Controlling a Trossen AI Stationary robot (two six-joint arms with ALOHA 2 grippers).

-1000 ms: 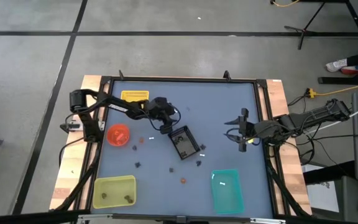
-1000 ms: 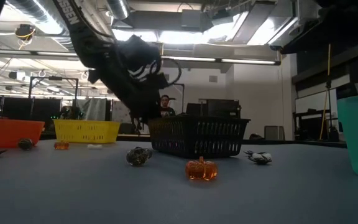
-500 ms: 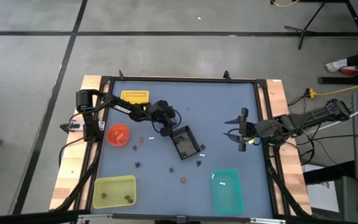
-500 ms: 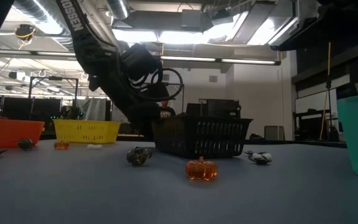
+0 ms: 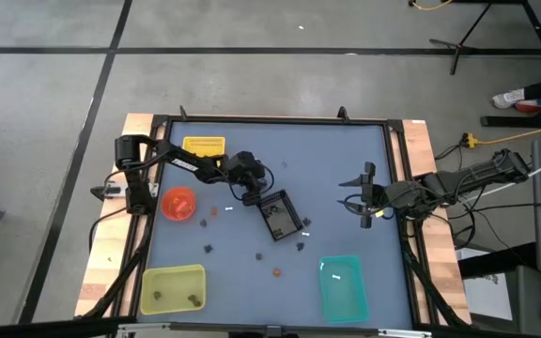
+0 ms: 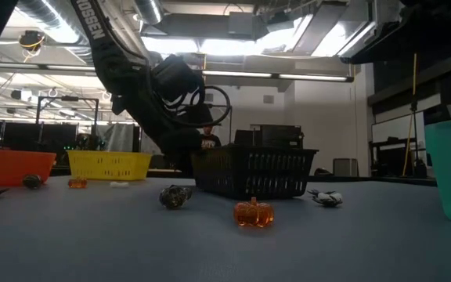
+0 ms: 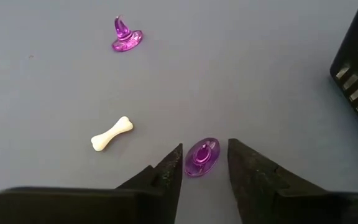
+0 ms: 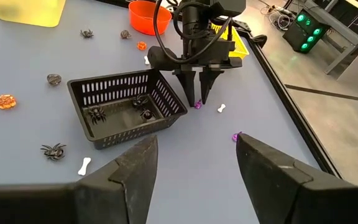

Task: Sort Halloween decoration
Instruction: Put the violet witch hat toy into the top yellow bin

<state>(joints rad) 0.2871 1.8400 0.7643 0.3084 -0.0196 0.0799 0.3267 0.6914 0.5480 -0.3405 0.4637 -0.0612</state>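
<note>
A small purple witch-hat trinket (image 7: 202, 157) lies on its side on the blue-grey table. My left gripper (image 7: 205, 152) is down at the table beside the black basket (image 5: 280, 214), open, with one finger on either side of the hat (image 8: 197, 105). I cannot tell whether a finger touches it. A white bone (image 7: 112, 134) and a second purple hat (image 7: 126, 37) lie close by. Dark spiders (image 8: 120, 112) sit in the basket. My right gripper (image 8: 196, 146) waits open above the table's right side (image 5: 360, 202).
An orange bowl (image 5: 178, 203) and a yellow tray (image 5: 204, 145) stand at the left, a yellow-green container (image 5: 172, 288) and a teal one (image 5: 343, 284) near the front edge. An orange pumpkin (image 6: 254, 213), a spider (image 6: 325, 197) and other trinkets lie around the basket.
My left gripper has dipped a little toward the table beside the basket's far left corner, then kept still. The trinkets lie as before, but the basket has shifted slightly to the right.
</note>
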